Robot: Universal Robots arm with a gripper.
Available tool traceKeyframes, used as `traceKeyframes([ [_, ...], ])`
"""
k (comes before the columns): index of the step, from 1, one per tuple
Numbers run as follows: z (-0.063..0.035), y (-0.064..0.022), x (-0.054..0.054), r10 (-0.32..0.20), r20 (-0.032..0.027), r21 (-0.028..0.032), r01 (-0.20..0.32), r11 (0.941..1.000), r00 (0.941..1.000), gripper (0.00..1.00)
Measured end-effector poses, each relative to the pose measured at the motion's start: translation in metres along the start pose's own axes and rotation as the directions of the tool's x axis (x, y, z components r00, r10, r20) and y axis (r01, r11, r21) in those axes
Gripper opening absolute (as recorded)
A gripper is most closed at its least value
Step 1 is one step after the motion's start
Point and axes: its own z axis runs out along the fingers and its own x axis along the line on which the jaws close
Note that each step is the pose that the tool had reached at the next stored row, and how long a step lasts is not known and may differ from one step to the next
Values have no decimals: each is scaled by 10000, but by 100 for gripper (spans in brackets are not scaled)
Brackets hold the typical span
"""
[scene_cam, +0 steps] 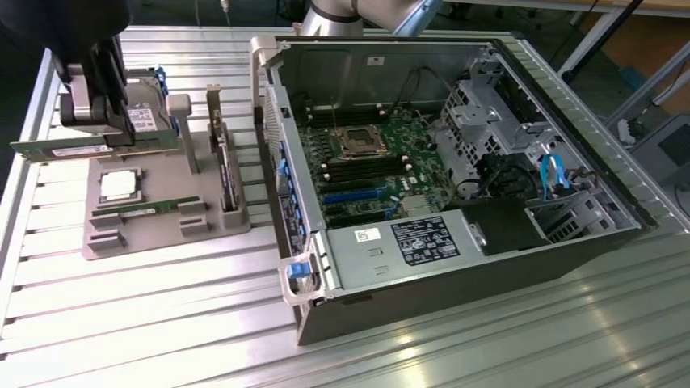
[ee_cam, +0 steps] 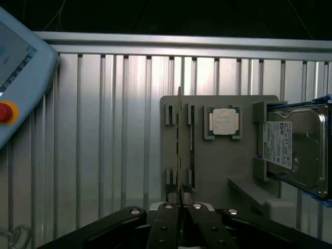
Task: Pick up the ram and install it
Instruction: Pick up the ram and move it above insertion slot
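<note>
Fingers (ee_cam: 169, 207) pinch ram (scene_cam: 60, 150) edge-on, above gray holder (scene_cam: 161, 222) at exterior view's left. Risk: thin stick pivots in narrow grip, misaligns with motherboard (scene_cam: 372, 158) slot, jams.

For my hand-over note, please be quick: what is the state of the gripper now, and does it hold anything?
Gripper: closed, holding the ram between its fingers.
</note>
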Motion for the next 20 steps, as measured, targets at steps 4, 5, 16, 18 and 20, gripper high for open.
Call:
traceKeyframes([
  [4, -113, 4, -1, 6, 0, 0, -6, 10000, 10000, 13],
  [5, -134, 5, -2, 8, 0, -1, -8, 10000, 10000, 13],
  [16, -293, 11, -4, 15, 1, 1, -15, 10000, 10000, 13],
  [18, -295, 3, -4, 14, 0, -1, -14, 10000, 10000, 13],
  [20, -296, -54, -2, 14, 0, -2, -14, 10000, 10000, 13],
])
